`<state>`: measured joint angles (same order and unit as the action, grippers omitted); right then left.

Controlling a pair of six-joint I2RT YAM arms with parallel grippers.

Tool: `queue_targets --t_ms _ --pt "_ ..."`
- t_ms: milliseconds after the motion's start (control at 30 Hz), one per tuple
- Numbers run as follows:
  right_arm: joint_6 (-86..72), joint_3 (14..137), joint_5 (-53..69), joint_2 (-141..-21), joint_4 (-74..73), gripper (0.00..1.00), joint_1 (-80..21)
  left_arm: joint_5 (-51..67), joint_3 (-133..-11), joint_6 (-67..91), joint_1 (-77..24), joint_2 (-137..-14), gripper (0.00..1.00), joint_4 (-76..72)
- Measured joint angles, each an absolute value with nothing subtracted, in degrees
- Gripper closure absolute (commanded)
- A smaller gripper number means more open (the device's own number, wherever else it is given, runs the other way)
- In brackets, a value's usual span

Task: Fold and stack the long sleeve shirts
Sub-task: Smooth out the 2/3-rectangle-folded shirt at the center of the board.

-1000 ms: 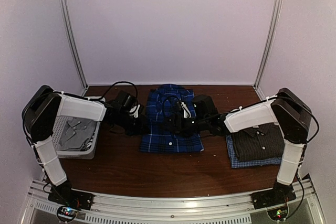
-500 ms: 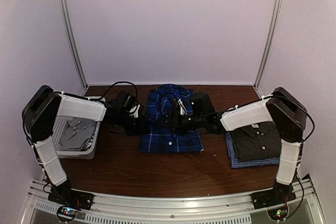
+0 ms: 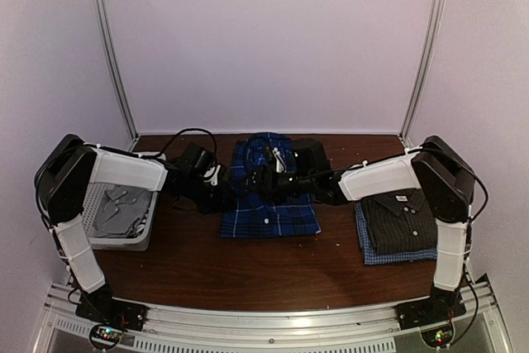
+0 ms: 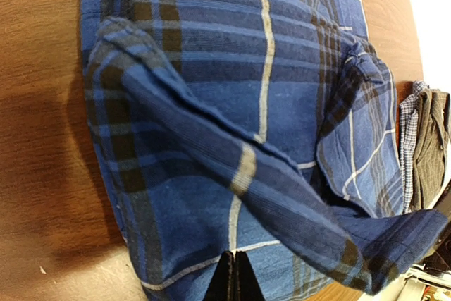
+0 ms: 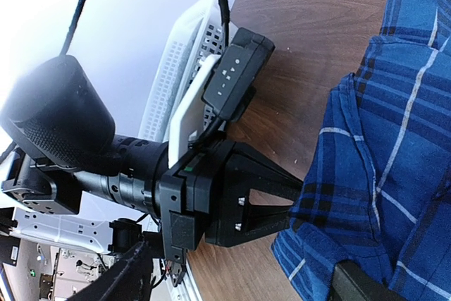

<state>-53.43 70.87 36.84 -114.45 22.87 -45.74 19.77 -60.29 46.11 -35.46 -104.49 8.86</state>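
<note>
The royal-blue plaid shirt (image 3: 273, 204) lies in the middle of the table. My left gripper (image 3: 225, 192) is shut on its left edge; in the left wrist view the closed jaws (image 4: 236, 276) rest against the plaid cloth (image 4: 211, 103). My right gripper (image 3: 264, 178) is over the shirt, open wide, with a lifted fold of the shirt (image 4: 296, 202) lying over one finger. In the right wrist view two dark fingers show, wide apart, one of them under the cloth (image 5: 394, 153), facing the left gripper (image 5: 296, 199). The dark grey checked shirt (image 3: 407, 219) lies folded on the pale blue one (image 3: 374, 255) at the right.
A white mesh basket (image 3: 140, 241) with grey cloth inside stands at the left edge, beside the left arm. White walls and metal posts close in the back and sides of the brown table (image 3: 264, 274).
My right gripper has moved left across the blue plaid shirt, drawing the lifted fold toward the left gripper. The left gripper has stayed put on the shirt's left edge.
</note>
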Motion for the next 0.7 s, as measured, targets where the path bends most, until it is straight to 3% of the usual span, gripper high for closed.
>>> queue_targets --t_ms 100,467,700 --pt "-53.58 71.99 37.08 -115.07 22.87 0.32 -45.74 19.77 -60.29 46.11 -35.46 -104.49 1.0 8.86" --pt "-46.89 74.41 30.17 -115.2 13.1 0.9 -46.87 19.79 -60.29 45.93 -35.46 -104.49 1.0 8.86" --pt "-36.75 79.33 15.92 -114.69 3.22 0.97 -51.46 19.75 -59.96 45.89 -35.46 -104.49 1.0 8.84"
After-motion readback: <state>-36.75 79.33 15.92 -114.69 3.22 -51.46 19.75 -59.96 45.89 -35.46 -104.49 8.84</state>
